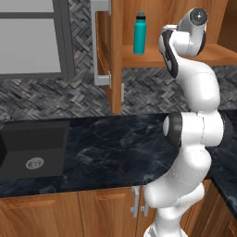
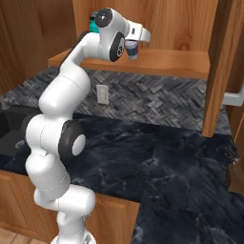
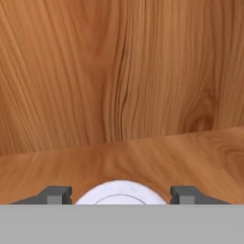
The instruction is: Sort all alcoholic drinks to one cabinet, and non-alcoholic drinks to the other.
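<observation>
Gripping the pale cup (image 2: 132, 49) (lid up) — fingers (image 3: 120, 194) part-spread around it, over the cabinet shelf (image 2: 162, 62).

dark marbled counter (image 1: 106, 148) with a black sink (image 1: 32, 152) at its left edge, herringbone grey wall tiles (image 2: 157, 97), window (image 1: 32, 37) above.

Arm raised high, gripper (image 2: 132, 49) closed around cup (image 2: 132, 50).
Arm rises from the base, elbow bent, forearm reaching up and forward; wrist level. In the hand view fingertips (image 3: 56, 194) stand either side of the cup's white lid, spread wide.
</observation>
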Robot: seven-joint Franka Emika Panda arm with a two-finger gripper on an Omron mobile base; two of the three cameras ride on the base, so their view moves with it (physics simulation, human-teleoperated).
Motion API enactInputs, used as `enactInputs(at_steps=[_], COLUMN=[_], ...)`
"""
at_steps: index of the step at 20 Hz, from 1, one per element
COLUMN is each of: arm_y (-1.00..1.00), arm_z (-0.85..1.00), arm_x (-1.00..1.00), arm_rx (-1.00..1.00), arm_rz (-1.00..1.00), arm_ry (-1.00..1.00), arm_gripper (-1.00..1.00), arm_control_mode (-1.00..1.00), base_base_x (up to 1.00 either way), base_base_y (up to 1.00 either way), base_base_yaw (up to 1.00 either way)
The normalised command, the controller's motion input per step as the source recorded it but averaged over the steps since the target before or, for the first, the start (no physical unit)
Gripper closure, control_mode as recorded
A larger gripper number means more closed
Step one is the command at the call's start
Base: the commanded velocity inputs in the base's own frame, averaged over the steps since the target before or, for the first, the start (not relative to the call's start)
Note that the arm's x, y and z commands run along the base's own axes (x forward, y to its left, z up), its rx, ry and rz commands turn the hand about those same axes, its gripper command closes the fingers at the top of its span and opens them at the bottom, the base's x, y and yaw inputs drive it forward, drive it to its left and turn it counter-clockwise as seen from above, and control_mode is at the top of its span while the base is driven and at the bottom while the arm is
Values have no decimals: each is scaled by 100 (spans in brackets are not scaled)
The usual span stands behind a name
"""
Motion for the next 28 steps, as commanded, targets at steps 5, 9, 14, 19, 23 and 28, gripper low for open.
enactInputs(at_steps=[5,9,14,19,23,28], arm_y=[-10,0,0,-6,-7,0], arm_z=[0,0,0,0,2,0], arm_x=[19,36,41,22,15,-57], arm_rx=[0,0,0,0,0,0], arm_rz=[0,0,0,0,0,0], arm_ry=[0,0,0,0,0,0], arm_gripper=[-100,-100,-100,-100,-100,-100], arm_control_mode=[-100,-100,-100,-100,-100,-100], base_base_x=[0,0,0,0,0,0], base_base_y=[0,0,0,0,0,0], base_base_yaw=[0,0,0,0,0,0])
